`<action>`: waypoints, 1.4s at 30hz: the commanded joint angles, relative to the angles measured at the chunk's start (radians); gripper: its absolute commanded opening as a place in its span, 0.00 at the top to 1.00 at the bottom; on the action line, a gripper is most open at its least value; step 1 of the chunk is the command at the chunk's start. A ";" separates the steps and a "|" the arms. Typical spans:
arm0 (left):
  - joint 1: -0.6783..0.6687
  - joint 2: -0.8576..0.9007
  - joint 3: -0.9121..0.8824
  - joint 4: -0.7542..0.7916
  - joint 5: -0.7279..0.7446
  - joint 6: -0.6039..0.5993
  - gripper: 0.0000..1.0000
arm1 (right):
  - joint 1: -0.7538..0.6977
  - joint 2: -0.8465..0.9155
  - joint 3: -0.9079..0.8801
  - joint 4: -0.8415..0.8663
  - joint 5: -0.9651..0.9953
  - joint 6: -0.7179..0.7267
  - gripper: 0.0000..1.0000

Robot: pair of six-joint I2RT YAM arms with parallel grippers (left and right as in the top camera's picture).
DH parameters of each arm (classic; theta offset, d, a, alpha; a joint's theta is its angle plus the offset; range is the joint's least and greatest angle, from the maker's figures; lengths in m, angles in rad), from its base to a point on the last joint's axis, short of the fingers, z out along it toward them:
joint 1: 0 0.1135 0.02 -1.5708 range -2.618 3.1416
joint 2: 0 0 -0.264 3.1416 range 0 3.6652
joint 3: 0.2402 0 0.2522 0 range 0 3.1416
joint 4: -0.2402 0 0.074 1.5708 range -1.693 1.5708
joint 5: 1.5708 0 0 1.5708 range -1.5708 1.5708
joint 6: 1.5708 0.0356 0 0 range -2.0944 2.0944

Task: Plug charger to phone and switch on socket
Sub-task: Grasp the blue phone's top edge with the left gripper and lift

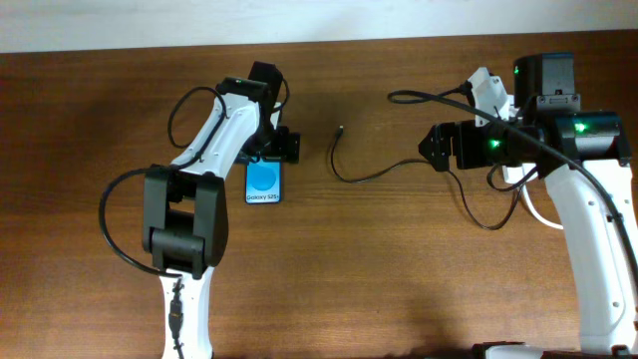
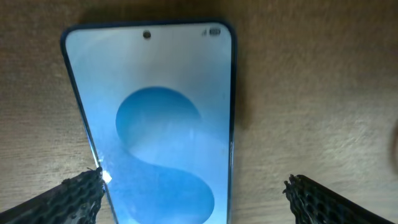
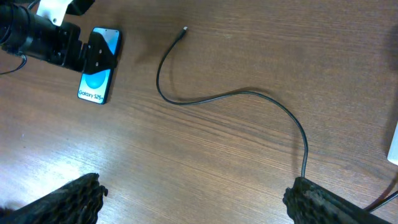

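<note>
The phone [image 1: 264, 183] lies flat on the table, blue screen up, with "Galaxy S25" text at its near end. My left gripper [image 1: 271, 152] hovers over the phone's far end. In the left wrist view the phone [image 2: 161, 124] fills the left part of the space between the open fingers [image 2: 74, 198], the left one at its edge. The charger [image 1: 351, 178] is a thin black cable whose tiny plug [image 1: 342, 129] lies free right of the phone. My right gripper [image 1: 435, 148] is open above the cable [image 3: 236, 94], holding nothing. The white socket [image 1: 514, 174] is mostly hidden under the right arm.
A thick white cord [image 1: 539, 213] curves beside the right arm's wrist. Black arm wiring loops near both arms. A white edge [image 3: 393, 143] shows at the far right of the right wrist view. Bare wooden table [image 1: 399, 279] spreads in front.
</note>
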 commanded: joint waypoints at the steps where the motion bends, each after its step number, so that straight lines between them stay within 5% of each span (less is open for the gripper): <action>1: 0.009 0.017 0.021 -0.037 -0.040 0.062 0.01 | -0.005 -0.001 0.018 -0.006 -0.016 -0.003 0.02; 27: 0.021 0.072 -0.018 -0.015 -0.006 -0.049 0.03 | -0.005 -0.001 0.016 -0.016 -0.016 -0.003 0.02; 31: 0.021 0.072 -0.052 0.017 -0.007 -0.068 0.08 | -0.005 -0.001 0.016 -0.018 -0.016 -0.003 0.02; 36: 0.021 0.072 -0.052 0.040 -0.007 -0.080 0.38 | -0.005 -0.001 0.015 -0.019 -0.016 -0.003 0.02; 42: 0.021 0.069 0.012 0.003 -0.006 -0.105 0.36 | -0.005 -0.001 0.015 -0.018 -0.017 -0.003 0.02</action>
